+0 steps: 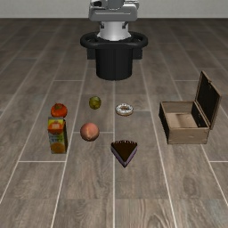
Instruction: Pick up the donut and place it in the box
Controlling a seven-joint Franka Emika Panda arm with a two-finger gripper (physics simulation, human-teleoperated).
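Ext. view: nearest the camera is a dark choc cake wedge [124,152], lying on the wood-plank floor [36,196], approx mid-frame. Behind it, toward the exterior view's left, sits a round peach-coloured fruit [89,132], near the wedge but apart from it. Further toward the exterior view's left stands an orange juice carton [58,137], upright, w/ a red tomato [59,110] just behind it; touching or not, can't tell. A small green fruit [94,101] sits behind the peach-coloured one, apart from it.

The donut [125,109] lies flat on the floor, approx centre of frame, light icing w/ darker specks, hole facing up. The green fruit is near it on the exterior view's left and the cake wedge is in front of it, both apart from it.

The box [185,125] stands well apart from the donut, toward the exterior view's right: brown, lid hinged up and open, leaning back on its right side. The donut is outside the box.

The robot's black base [114,58] stands at the far side, behind the donut, w/ the white arm [114,27] rising above it to the top edge. Jaws: can't tell if apart or together.
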